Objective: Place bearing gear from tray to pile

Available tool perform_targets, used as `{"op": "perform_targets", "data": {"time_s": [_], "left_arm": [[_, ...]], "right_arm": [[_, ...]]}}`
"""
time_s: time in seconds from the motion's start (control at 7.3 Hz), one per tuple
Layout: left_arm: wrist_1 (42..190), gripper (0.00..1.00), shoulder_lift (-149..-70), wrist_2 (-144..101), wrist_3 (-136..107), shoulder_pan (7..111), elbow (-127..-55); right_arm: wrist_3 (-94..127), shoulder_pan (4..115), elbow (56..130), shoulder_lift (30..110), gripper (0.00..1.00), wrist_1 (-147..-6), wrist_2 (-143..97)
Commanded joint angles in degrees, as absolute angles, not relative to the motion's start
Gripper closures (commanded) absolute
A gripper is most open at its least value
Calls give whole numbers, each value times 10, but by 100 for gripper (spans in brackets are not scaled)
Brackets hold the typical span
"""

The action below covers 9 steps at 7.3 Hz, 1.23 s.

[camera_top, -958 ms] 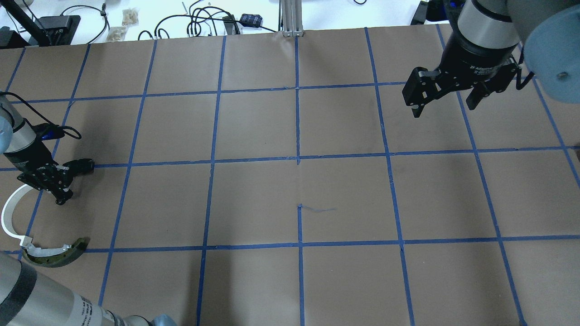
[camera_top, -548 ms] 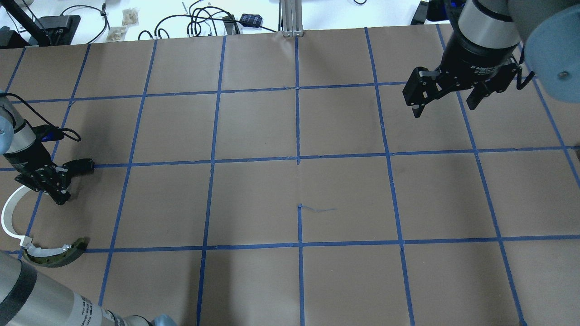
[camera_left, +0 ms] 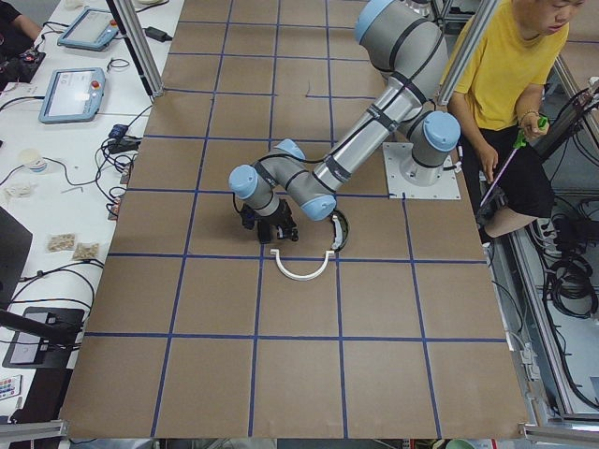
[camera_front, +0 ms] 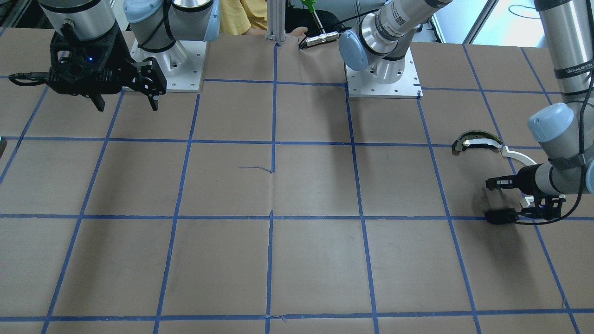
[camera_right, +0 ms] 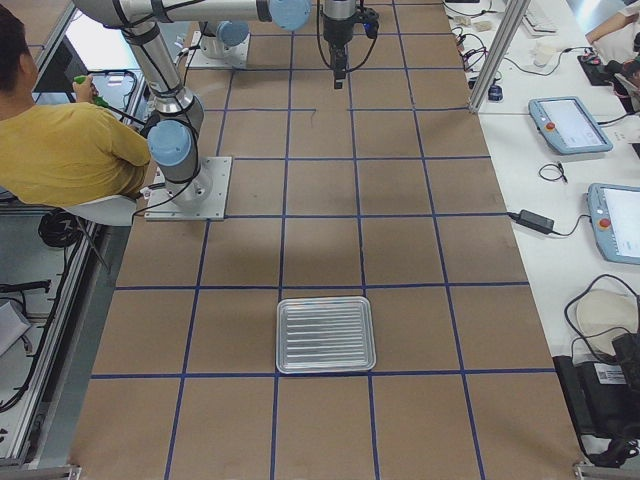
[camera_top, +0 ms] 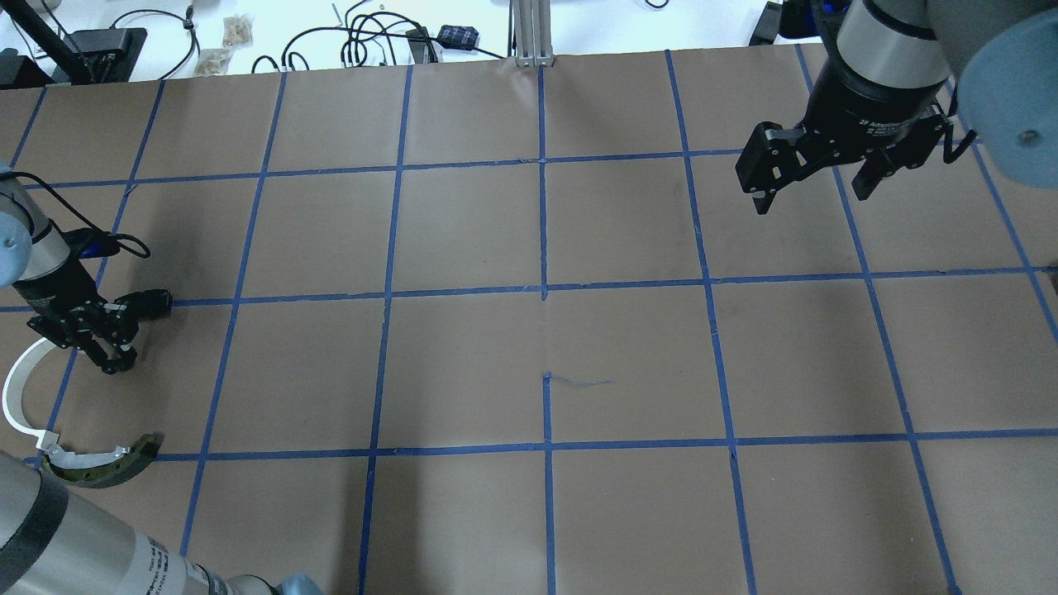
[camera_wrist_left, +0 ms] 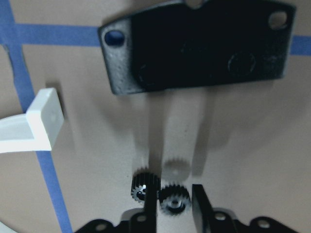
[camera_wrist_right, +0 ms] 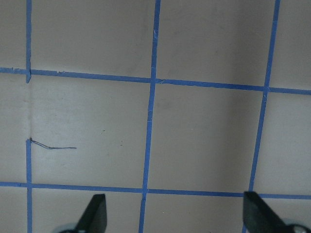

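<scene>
In the left wrist view my left gripper (camera_wrist_left: 174,206) is partly open, with a small dark bearing gear (camera_wrist_left: 174,199) between its fingers just above the paper; its shadow falls beside it. A second gear (camera_wrist_left: 142,186) lies next to the left finger. The pile surrounds it: a flat black plate with holes (camera_wrist_left: 194,43) (camera_top: 153,302), a white curved strip (camera_top: 12,397) (camera_front: 519,155) and a dark yellowish curved piece (camera_top: 107,467) (camera_front: 475,139). The left gripper (camera_top: 116,361) (camera_front: 491,183) is low at the table's left end. My right gripper (camera_top: 810,198) (camera_front: 126,107) hangs open and empty, high at the far right. The silver tray (camera_right: 326,335) looks empty.
The table is brown paper with a blue tape grid (camera_top: 543,289). Cables and small boxes (camera_top: 372,37) lie beyond the far edge. A person in a yellow shirt (camera_left: 510,65) sits behind the robot bases. Tablets (camera_right: 570,125) lie on the side bench.
My left gripper has shifted slightly over the pile, its tip moving a little toward the black plate. The pile parts and the right arm have barely moved.
</scene>
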<state>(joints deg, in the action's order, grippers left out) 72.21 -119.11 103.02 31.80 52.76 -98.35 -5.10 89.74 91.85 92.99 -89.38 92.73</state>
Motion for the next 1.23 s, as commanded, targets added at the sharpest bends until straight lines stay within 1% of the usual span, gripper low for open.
{"op": "perform_targets", "data": {"time_s": [0.0, 0.14, 0.27, 0.68, 0.96, 1.1], "left_arm": [[721, 11, -1188, 1028, 314, 532, -983], [722, 3, -1180, 1025, 310, 538, -975], [722, 0, -1167, 1020, 284, 559, -969], [730, 0, -1095, 950, 219, 676, -933], [767, 0, -1025, 916, 194, 740, -916], [809, 0, -992, 918, 139, 782, -898]], "right_arm": [[-51, 897, 918, 930, 0, -894, 927], [-51, 897, 918, 930, 0, -893, 926], [-51, 897, 918, 930, 0, -894, 926], [-51, 897, 918, 930, 0, -894, 926], [-50, 896, 918, 930, 0, -897, 926], [-49, 896, 918, 930, 0, -896, 926]]}}
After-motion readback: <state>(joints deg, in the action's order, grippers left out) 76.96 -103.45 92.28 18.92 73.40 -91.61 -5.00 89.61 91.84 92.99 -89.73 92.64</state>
